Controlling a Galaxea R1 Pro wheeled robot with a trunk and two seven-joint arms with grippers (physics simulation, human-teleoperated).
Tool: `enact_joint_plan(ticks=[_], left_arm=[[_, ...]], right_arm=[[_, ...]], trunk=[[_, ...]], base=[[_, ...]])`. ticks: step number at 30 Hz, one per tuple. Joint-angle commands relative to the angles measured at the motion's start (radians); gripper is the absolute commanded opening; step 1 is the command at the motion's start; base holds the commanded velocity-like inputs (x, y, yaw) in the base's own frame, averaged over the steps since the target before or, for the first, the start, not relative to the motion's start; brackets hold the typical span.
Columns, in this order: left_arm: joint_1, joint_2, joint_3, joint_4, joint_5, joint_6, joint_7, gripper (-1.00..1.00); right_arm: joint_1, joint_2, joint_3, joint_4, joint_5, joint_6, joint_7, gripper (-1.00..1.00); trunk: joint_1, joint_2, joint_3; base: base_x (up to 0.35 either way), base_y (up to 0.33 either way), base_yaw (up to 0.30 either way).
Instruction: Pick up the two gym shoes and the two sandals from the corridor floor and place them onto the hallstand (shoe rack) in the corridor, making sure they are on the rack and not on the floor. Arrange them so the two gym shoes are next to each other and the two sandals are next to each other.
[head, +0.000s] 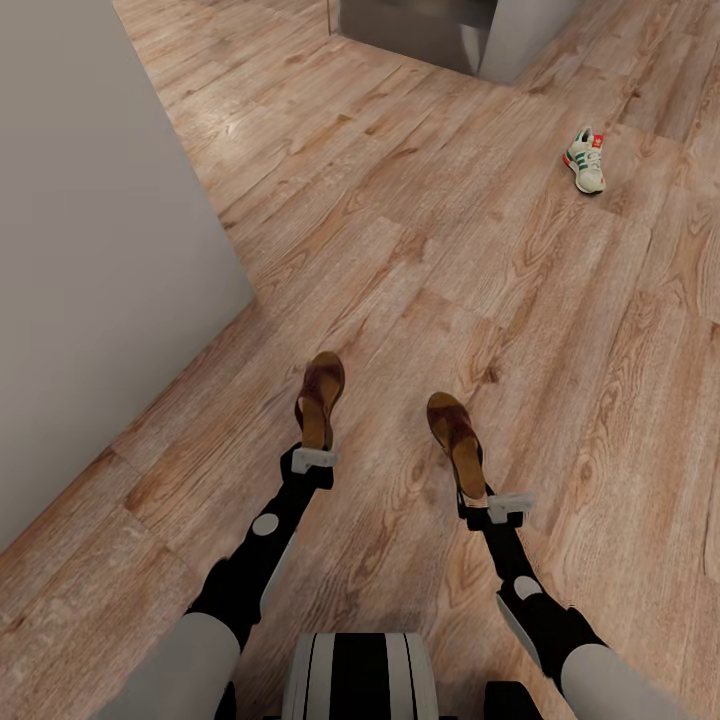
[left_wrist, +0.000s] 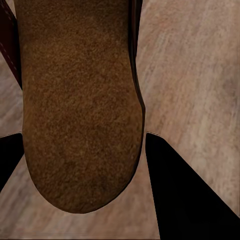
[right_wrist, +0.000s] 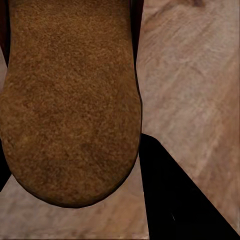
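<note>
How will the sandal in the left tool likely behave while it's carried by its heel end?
Probably fairly stiff: the left sandal juts straight out from the left tool without drooping. Its rough suede-like footbed suggests little slipping. Held only at one end, it may pivot if jolted.

1. This is a rendered home interior, an open stretch of corridor or hall.
2. The floor (head: 420, 230) is light brown wood-grain plank, the kind laid in living spaces, and it runs unbroken across the head view.
3. A plain pale wall (head: 90, 250) stands at the left, its corner jutting into the floor.
4. At the far end a grey unit (head: 420, 30) with a light panel beside it meets the floor; what it is cannot be told.
5. Household footwear is about: a sneaker (head: 586, 160) lying on the planks far off at the right, and two brown sandals (head: 320, 398) nearer the robot.
</note>
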Motion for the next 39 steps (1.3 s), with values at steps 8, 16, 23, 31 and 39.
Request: enact_joint_plan(ticks=[8,16,23,31,39], left_arm=[[0.029,0.000,0.000,-0.007,-0.003,0.000,0.000,-1.00],[0.029,0.000,0.000,-0.007,-0.003,0.000,0.000,-1.00],[0.064,0.009,0.000,-0.001,0.001,0.008,0.001,-1.00],[0.138,0.022,0.004,0.002,-0.001,0.007,0.000,-1.00],[0.140,0.057,0.015,0.001,0.000,0.005,0.000,-1.00]], right_arm=[[0.035,0.000,-0.001,0.000,-0.005,-0.001,0.001,-1.00],[0.035,0.000,-0.001,0.000,-0.005,-0.001,0.001,-1.00],[0.070,-0.002,-0.006,0.014,-0.006,-0.016,-0.016,-1.00],[0.152,-0.003,-0.009,0.016,-0.007,-0.018,-0.020,-1.00],[0.155,-0.004,-0.010,0.017,-0.007,-0.018,-0.058,-1.00]], trunk=[[0.000,0.000,0.000],[0.000,0.000,0.000],[0.000,0.000,0.000],[0.000,0.000,0.000],[0.000,0.000,0.000]], base=[[0.000,0.000,0.000],[0.000,0.000,0.000],[-0.111,0.061,0.000],[-0.043,0.028,0.000],[-0.138,0.104,0.000]])
